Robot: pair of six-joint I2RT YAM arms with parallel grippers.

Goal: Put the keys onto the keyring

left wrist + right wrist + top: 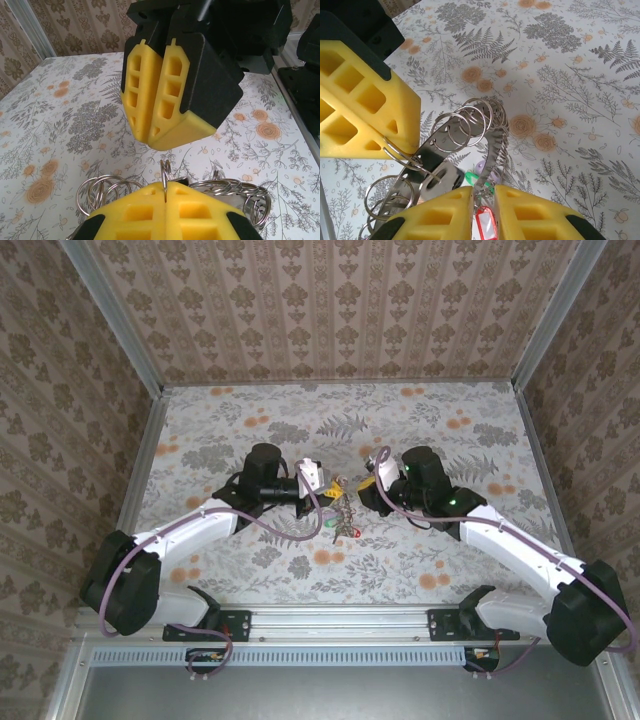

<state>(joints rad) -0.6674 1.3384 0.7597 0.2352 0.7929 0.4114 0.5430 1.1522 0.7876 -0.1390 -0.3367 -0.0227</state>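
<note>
The keyring (498,134), a curved metal band strung with several wire split rings, hangs above the table between both grippers (338,502). My left gripper (165,187) is shut on one small split ring (167,172) of it. In the right wrist view that left finger (360,112) sits at the left with the ring pinched at its tip. My right gripper (482,194) is open, and the band runs down beyond the gap between its fingers. A red-tagged key (486,226) shows through that gap. A green key (474,178) lies just behind it. Red and green keys (344,530) dangle below the ring.
The floral tablecloth (440,430) stretches all round, walled by patterned panels at the back and sides. The right gripper's yellow fingers (160,90) hang close opposite my left fingers. Both arm bases stand along the near rail (340,620).
</note>
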